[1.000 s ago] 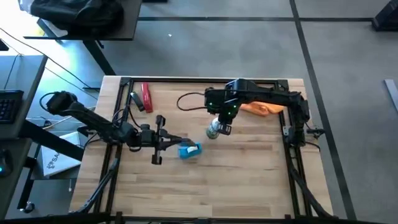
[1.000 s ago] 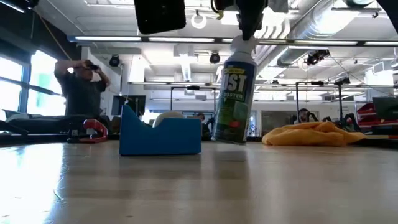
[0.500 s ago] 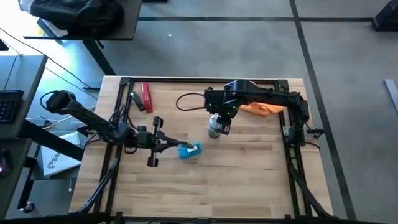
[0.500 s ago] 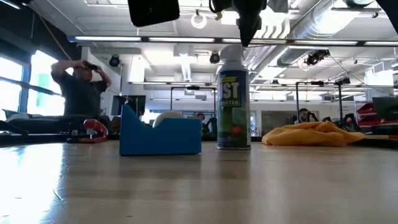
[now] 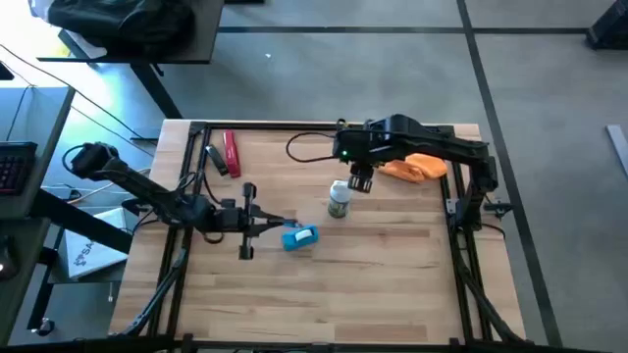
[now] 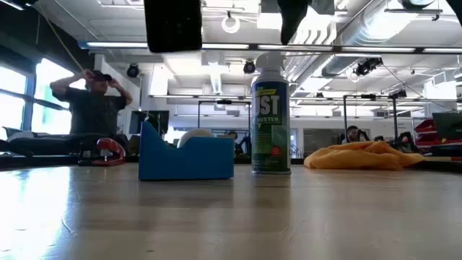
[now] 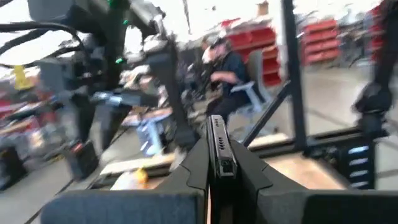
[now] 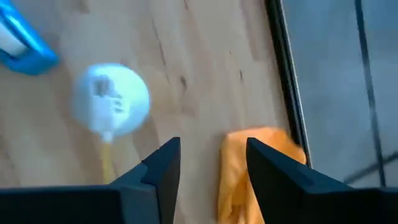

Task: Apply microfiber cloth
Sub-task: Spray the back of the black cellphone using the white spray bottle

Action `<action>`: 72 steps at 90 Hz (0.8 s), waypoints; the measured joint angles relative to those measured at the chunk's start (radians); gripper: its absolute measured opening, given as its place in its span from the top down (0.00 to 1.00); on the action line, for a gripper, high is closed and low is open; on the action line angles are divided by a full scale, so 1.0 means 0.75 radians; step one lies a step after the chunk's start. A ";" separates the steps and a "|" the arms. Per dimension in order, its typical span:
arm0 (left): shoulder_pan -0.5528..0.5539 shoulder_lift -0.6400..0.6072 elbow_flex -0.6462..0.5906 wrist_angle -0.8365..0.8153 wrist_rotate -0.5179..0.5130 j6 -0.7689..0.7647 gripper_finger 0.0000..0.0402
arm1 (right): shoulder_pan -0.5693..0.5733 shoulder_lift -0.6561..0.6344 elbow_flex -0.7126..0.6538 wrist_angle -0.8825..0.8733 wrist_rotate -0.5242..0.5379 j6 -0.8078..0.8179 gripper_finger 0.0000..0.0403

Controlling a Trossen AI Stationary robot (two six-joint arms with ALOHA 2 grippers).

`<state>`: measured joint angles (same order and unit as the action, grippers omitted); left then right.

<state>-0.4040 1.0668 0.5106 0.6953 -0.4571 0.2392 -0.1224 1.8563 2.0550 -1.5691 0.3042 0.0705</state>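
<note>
The microfiber cloth (image 5: 416,167) is 1 orange, crumpled piece of fabric. It lies on the wooden table (image 5: 373,284) in the upper right part of the high view, near the right edge of the black frame (image 5: 196,157). In the low view the cloth (image 6: 361,155) is a low folded heap at the right. In the right wrist view its edge (image 8: 239,168) shows between the 2 dark fingers (image 8: 163,163).

The right gripper (image 5: 360,180) hangs above the table just left of the cloth, between it and the spray can. Its 2 fingers stand apart and hold nothing.

1 spray can (image 5: 339,200) stands upright on the table, just below and left of the right gripper in the high view, free of it. In the low view the can (image 6: 271,115) is at the middle, with a green label. Its white top (image 8: 111,99) is visible in the right wrist view.

1 blue tape dispenser (image 5: 299,236) sits left of and below the can, near the centre of the high view. The left gripper (image 5: 263,223) is low over the table just beside it, on its left. In the left wrist view its fingers (image 7: 214,152) are pressed together with a thin grey object between them.

1 red tool (image 5: 230,153) lies at the upper left of the table, well apart from the cloth.

1 person (image 6: 90,101) is in the room behind the table, at the left of the low view, with both hands raised to the head.
</note>
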 joint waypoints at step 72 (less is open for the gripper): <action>0.262 0.099 -0.001 -0.083 -0.013 -0.252 0.97 | 0.062 0.001 -0.211 0.178 -0.286 0.083 0.65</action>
<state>-0.2076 1.1408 0.5102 0.6329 -0.4667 0.0500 -0.0757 1.8568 1.8969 -1.4353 0.0900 0.1325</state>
